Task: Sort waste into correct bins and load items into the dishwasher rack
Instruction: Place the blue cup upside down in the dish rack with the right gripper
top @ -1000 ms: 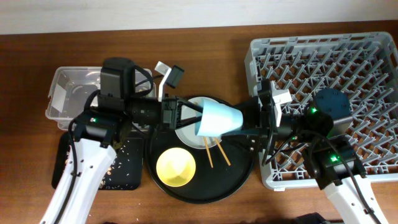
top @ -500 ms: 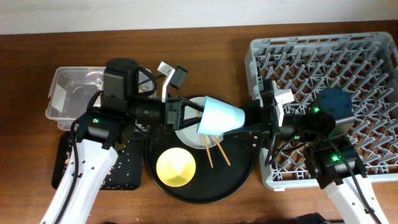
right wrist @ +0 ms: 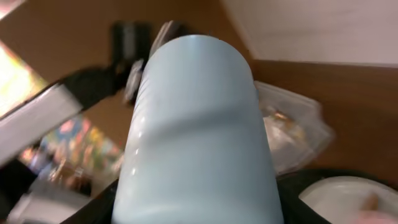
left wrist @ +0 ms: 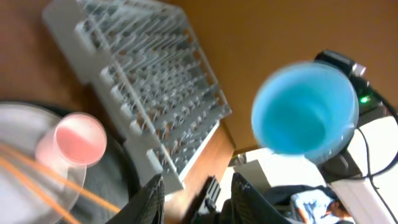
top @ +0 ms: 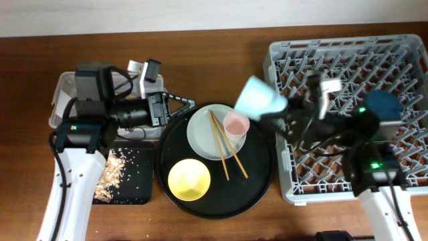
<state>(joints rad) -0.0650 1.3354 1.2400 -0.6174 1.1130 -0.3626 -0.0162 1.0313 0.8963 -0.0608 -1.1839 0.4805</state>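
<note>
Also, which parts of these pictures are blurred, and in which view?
Overhead: the right arm and the light-blue cup are smeared by motion, while the yellow bowl is sharp. Left wrist: the whole picture is soft, pink cup included. Right wrist: the cup is fairly clear, the background streaked.

Two cups (top: 261,100) (top: 235,124), one bowl (top: 189,179), one plate (top: 200,134), two chopsticks (top: 220,150)

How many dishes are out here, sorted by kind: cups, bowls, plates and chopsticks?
Cups: 2, the blue cup and the pink cup
Bowls: 1, the yellow bowl
Plates: 1, the white plate
Chopsticks: 2
Total: 6
</note>
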